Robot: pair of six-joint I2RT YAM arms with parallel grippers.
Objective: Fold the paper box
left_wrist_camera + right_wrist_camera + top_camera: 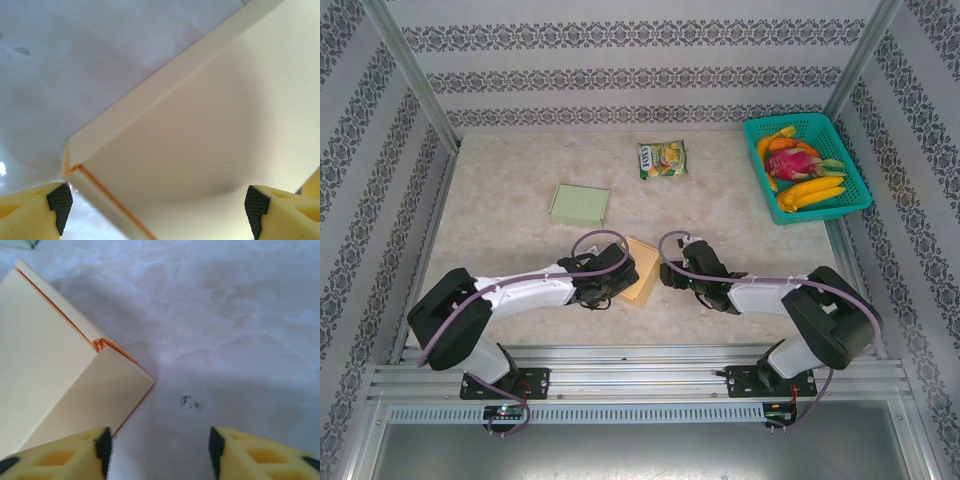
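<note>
The cream paper box (641, 271) with orange edges lies on the marbled desk (500, 250), and both arms reach in toward it. The left claw (157, 207) is at the box's left side, its jaws spread wide. In the left wrist view one broad face of the box fills the space ahead of the jaws and between them. A corner with an orange seam sits just beside the left pad (60, 207), with a thin strip of desk showing between them. No grip on the box can be seen.

The right claw (159, 450) is just to the right of the box, partly open and holding nothing, with bare desk between its fingers. Its left finger (102, 447) is close to the box's nearest corner, and a tucked orange fold shows along the box's top edge.

Beyond the box and to its left lies a flat pale-green box (580, 204). Straight beyond the box, farther off, is a snack packet (663, 159). Well away to the far right of the box stands a teal basket (825, 211) holding bananas (810, 190) and a dragon fruit (790, 160).
</note>
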